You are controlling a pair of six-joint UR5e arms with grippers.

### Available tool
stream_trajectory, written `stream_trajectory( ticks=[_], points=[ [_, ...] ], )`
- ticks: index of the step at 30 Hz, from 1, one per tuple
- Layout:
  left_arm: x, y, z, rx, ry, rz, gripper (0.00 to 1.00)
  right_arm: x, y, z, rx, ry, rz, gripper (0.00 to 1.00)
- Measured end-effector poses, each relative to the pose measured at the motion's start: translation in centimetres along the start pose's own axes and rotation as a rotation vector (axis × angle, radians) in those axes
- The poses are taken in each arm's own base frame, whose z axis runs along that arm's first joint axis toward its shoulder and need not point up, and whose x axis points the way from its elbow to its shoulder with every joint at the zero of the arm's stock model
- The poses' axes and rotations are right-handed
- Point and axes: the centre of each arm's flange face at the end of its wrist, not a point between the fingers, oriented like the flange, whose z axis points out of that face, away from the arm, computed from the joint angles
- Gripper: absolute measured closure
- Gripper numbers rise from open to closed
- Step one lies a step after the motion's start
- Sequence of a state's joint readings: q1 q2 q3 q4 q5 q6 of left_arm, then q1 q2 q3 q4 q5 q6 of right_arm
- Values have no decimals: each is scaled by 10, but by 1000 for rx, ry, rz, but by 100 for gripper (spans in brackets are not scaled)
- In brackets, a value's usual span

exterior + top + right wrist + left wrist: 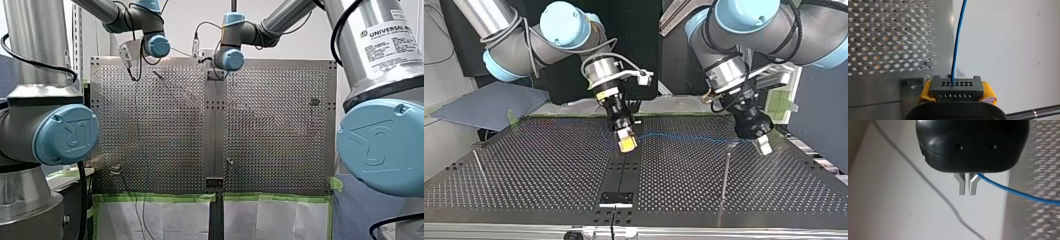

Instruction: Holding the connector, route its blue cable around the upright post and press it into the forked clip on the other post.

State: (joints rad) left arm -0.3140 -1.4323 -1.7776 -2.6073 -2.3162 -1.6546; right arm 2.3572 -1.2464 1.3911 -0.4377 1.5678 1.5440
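My right gripper (957,97) is shut with its yellow pads on a dark grey connector (956,87) that has a row of holes. The blue cable (957,42) rises straight out of the connector. In the top view this right gripper (627,143) hangs over the table's middle seam. The blue cable (684,136) runs low across the table to my left gripper (763,145). In the left wrist view my left gripper (967,188) has its metal fingers shut on the blue cable (1008,188), which leaves sideways. One thin upright post (725,170) stands near my left gripper, another post (478,161) at the top view's left.
A black strip with a bracket (616,198) runs down the middle of the perforated table (539,170). A grey sheet (489,102) lies beyond the table at the top view's left. A loose black wire (923,176) crosses the left wrist view behind the fingers.
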Motion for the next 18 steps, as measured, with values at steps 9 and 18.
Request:
stream_trajectory(
  ticks=[9,18],
  points=[
    [-33,12,26,13,-23,-40,89,27,7,17,0,53,8,100],
    [-1,30,58,7,56,21,89,33,9,34,5,75,27,100]
  ],
)
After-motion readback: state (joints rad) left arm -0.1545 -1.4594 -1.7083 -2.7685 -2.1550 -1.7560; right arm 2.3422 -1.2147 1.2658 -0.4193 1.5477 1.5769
